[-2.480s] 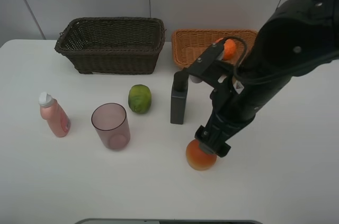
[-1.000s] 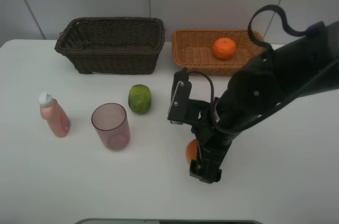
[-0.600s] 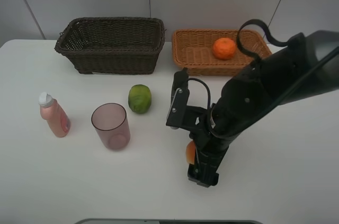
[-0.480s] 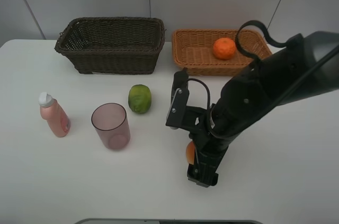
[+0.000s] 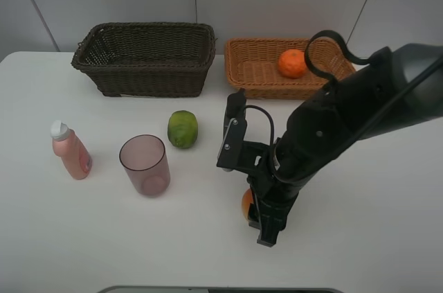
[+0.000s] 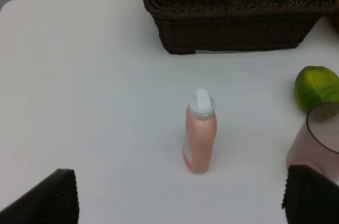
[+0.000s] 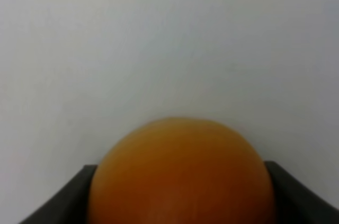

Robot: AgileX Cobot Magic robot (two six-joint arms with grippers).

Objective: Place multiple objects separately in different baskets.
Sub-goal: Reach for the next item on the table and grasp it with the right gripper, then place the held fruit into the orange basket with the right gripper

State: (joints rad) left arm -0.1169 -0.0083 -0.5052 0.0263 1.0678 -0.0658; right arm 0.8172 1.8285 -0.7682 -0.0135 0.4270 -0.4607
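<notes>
My right gripper (image 5: 263, 225) reaches down at the table's front middle and is shut on the red-orange fruit (image 5: 246, 203). In the right wrist view this fruit (image 7: 180, 155) fills the gap, touching both fingers (image 7: 79, 192). An orange mandarin (image 5: 293, 63) lies in the orange-tan basket (image 5: 239, 64). The dark brown basket (image 5: 145, 64) holds nothing that I can see. On the left stand the pink bottle (image 5: 70, 150), the mauve cup (image 5: 145, 165) and the green fruit (image 5: 183, 129). My left gripper (image 6: 183, 195) is open, short of the pink bottle (image 6: 201, 136). The right arm hides most of the dark grey bottle.
The right arm (image 5: 346, 120) stretches over the table's right half, in front of the orange-tan basket. The left wrist view also shows the dark basket (image 6: 233, 33), the green fruit (image 6: 317, 87) and the cup (image 6: 315, 139). The table's front edge runs some way below the right gripper.
The right arm swung down over the red-orange fruit, uncovering the mandarin. In the last half second its jaws closed onto the fruit. The left gripper has not moved.
</notes>
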